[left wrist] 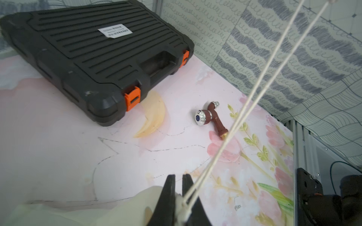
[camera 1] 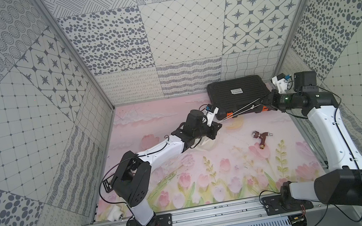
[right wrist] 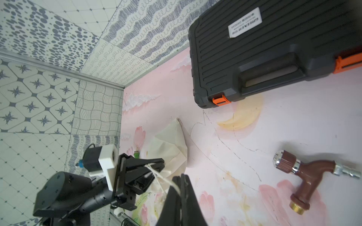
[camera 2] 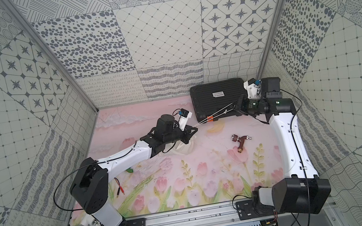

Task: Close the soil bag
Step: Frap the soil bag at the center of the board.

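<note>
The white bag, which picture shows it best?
The right wrist view: there the soil bag shows most of its crumpled cloth, with the left claw pinching its mouth. In both top views the left arm hides all but a small bit. The left wrist view shows only a blurred edge.

Crumpled cream soil bag [right wrist: 172,144], its cords [camera 1: 252,107] stretched taut

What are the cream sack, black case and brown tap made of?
The soil bag looks like soft matte cloth, creased. The black case looks like moulded matte plastic, ribbed. The tap has a glossy brown body, plastic or coated metal, and a brass-looking threaded end.
</note>
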### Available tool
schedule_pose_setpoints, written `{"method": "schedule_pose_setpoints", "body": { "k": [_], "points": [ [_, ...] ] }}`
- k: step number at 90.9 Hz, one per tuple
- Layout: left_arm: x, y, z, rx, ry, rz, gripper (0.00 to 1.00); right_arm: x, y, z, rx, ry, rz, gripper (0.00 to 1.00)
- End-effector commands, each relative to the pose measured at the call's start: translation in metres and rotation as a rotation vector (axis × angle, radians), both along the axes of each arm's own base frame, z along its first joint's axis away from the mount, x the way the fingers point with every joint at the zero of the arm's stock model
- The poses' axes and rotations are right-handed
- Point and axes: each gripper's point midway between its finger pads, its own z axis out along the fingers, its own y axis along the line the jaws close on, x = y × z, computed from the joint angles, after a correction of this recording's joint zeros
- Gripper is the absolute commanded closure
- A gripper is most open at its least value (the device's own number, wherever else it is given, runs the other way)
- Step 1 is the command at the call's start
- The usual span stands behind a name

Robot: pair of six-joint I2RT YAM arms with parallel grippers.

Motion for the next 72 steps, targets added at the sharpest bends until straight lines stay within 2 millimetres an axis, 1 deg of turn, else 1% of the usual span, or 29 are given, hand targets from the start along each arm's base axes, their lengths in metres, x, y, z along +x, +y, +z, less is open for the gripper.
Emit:
{"method": "schedule_pose_setpoints", "body": {
  "k": [1,8,10,14,22,26,31,34,35,38,41,44,49,53,56,57,65,70,72],
  "points": [
    [-0.035,0.215,-0.083,0.75,0.466,0.431,1.0,0.036,-0.036,0.124,-0.213,-0.565,-0.201,1.0],
    [-0.005,0.233,-0.047,0.776,0.377,0.48,1.0,0.043,-0.002,0.116,-0.196,-0.575,-0.126,1.0],
    [0.004,0.237,-0.034,0.778,0.35,0.495,1.0,0.045,0.007,0.113,-0.19,-0.575,-0.105,1.0],
    [0.02,0.247,-0.01,0.777,0.307,0.525,1.0,0.048,0.025,0.113,-0.18,-0.593,-0.069,1.0],
    [0.046,0.265,0.04,0.767,0.21,0.58,1.0,0.057,0.059,0.108,-0.171,-0.607,-0.007,1.0],
    [0.056,0.272,0.065,0.767,0.151,0.601,1.0,0.06,0.076,0.107,-0.155,-0.61,0.023,1.0],
    [0.067,0.274,0.092,0.767,0.071,0.606,1.0,0.063,0.094,0.107,-0.14,-0.617,0.054,1.0],
    [0.07,0.274,0.104,0.77,0.036,0.601,1.0,0.065,0.102,0.107,-0.137,-0.624,0.063,1.0],
    [0.071,0.274,0.107,0.77,0.029,0.599,1.0,0.066,0.106,0.104,-0.138,-0.617,0.07,1.0],
    [0.071,0.273,0.113,0.772,0.021,0.589,1.0,0.068,0.111,0.103,-0.135,-0.621,0.075,1.0],
    [0.069,0.271,0.113,0.773,0.026,0.578,1.0,0.069,0.116,0.101,-0.132,-0.622,0.082,1.0],
    [0.065,0.268,0.109,0.776,0.036,0.565,1.0,0.07,0.121,0.099,-0.129,-0.62,0.089,1.0],
    [0.058,0.259,0.093,0.775,0.058,0.531,1.0,0.072,0.124,0.092,-0.127,-0.608,0.094,1.0],
    [0.052,0.249,0.074,0.774,0.069,0.502,1.0,0.073,0.124,0.085,-0.128,-0.598,0.094,1.0],
    [0.046,0.239,0.061,0.763,0.07,0.476,1.0,0.073,0.124,0.08,-0.13,-0.592,0.094,1.0],
    [0.044,0.235,0.054,0.762,0.077,0.461,1.0,0.073,0.124,0.078,-0.132,-0.59,0.095,1.0],
    [0.02,0.205,0.019,0.698,0.123,0.391,1.0,0.071,0.122,0.065,-0.157,-0.575,0.098,1.0],
    [0.001,0.181,-0.002,0.627,0.165,0.323,1.0,0.068,0.121,0.06,-0.176,-0.574,0.108,1.0],
    [-0.004,0.172,-0.006,0.598,0.167,0.299,0.98,0.067,0.121,0.058,-0.183,-0.572,0.114,1.0]
  ]
}}
